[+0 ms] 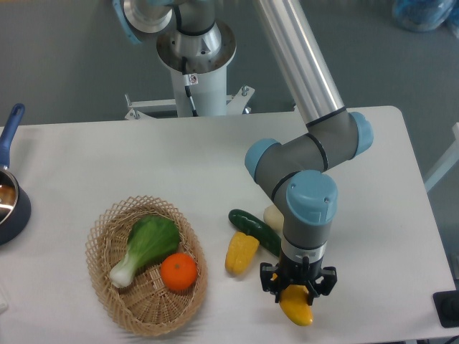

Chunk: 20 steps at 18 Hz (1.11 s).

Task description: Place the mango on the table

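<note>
The mango [297,309] is a smooth yellow-orange oval low over the white table [373,215], near the front edge right of centre. My gripper [297,288] points down at a slight tilt and is shut on the mango's upper end. Whether the mango touches the tabletop I cannot tell; its upper part is hidden by the fingers.
A ridged yellow vegetable [241,252], a dark green cucumber [254,229] and a pale item [273,215] lie just left of the gripper. A wicker basket [107,287] holds a bok choy [147,247] and a round orange fruit [178,272]. A blue pot [8,204] sits at the left edge.
</note>
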Available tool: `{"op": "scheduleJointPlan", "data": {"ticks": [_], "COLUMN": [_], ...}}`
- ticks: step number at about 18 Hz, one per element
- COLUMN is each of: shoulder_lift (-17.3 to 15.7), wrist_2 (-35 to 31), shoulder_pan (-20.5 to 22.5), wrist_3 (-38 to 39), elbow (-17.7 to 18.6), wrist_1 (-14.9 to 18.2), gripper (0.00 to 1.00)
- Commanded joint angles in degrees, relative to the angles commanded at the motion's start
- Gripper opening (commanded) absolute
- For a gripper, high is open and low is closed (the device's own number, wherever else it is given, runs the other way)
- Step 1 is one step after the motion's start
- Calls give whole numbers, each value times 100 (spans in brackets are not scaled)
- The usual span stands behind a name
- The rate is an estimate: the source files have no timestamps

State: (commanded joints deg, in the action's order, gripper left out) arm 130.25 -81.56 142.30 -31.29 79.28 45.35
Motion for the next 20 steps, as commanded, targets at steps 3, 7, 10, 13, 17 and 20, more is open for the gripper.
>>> {"op": "scheduleJointPlan", "data": {"ticks": [3,7,10,13,17,20], "shoulder_lift": [44,53,70,79,79,79], "wrist_2": [-18,-18,-18,-26,-26,-26], "shoulder_pan": [-9,-18,-53,-97,-114,-123], "wrist_3": [9,9,18,35,26,9], "elbow": [-9,0,9,35,44,88], "wrist_1": [0,0,0,-9,-35,-53], "gripper": [40,40,42,42,43,47]}}
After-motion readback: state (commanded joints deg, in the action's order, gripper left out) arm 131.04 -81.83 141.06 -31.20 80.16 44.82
